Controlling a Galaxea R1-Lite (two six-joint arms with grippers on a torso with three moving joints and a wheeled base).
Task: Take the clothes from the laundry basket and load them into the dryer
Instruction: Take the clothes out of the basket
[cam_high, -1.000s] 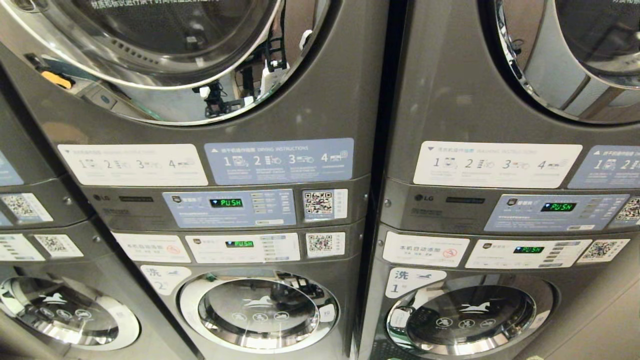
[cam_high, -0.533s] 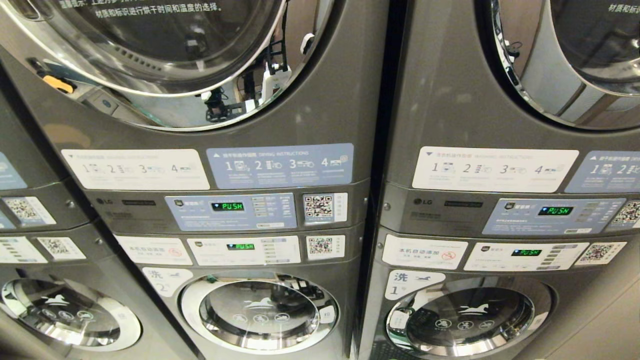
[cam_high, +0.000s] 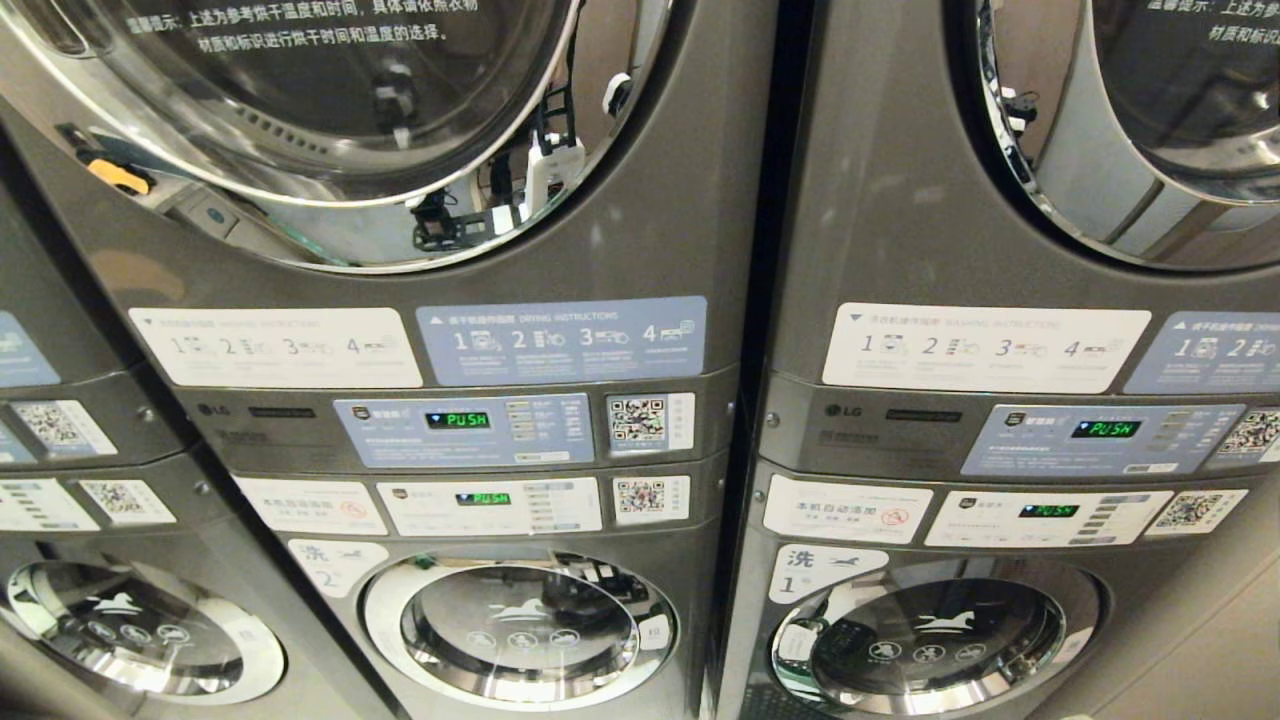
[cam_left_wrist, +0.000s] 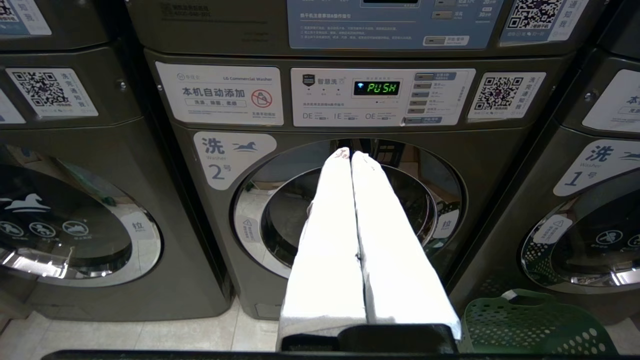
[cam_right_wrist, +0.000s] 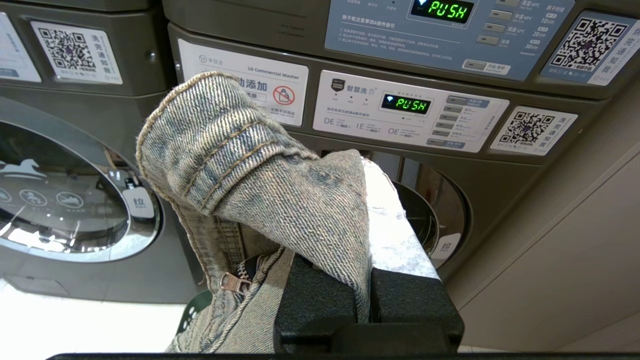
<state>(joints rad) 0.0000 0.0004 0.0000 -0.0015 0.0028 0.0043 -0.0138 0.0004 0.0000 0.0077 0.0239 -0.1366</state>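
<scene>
Faded blue denim clothes (cam_right_wrist: 260, 170) hang from my right gripper (cam_right_wrist: 361, 165), which is shut on a fold and held in front of a lower washer door. The denim covers one finger. My left gripper (cam_left_wrist: 350, 152) is shut and empty, its white fingers (cam_left_wrist: 325, 240) pressed together, facing washer number 2. The green laundry basket (cam_left_wrist: 535, 325) stands on the floor beside that washer, and a sliver of it (cam_right_wrist: 192, 310) shows under the denim. Two dryer doors (cam_high: 330, 110) (cam_high: 1180, 120) fill the top of the head view. Neither gripper appears there.
Grey stacked machines stand side by side, with lit control panels (cam_high: 465, 428) between the dryers above and the round washer doors (cam_high: 520, 630) below. A beige wall (cam_right_wrist: 575, 250) closes the right side. Pale floor tiles (cam_left_wrist: 150, 335) lie in front.
The whole head view has slid downward, showing more of the upper dryer doors; the camera has moved, not the machines.
</scene>
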